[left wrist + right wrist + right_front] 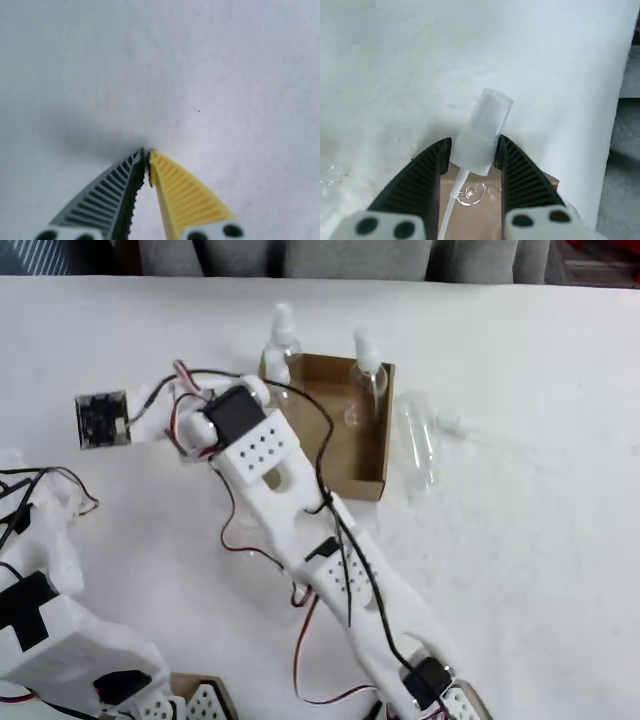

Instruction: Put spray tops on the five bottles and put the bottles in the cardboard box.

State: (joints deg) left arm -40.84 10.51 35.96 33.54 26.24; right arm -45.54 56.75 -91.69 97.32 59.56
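Desk [520, 570]: a bottle [420, 445] lies on its side, just beside the cardboard box [384, 435].
Cardboard box: the open bottle [470, 192] stands inside; a push off-centre could topple it.
Spray top [480, 135]: my right fingers [425, 180] clench it (tube dangling); the tube may miss the mouth.
Left fingers [187, 195]: closed, empty, over bare desk.
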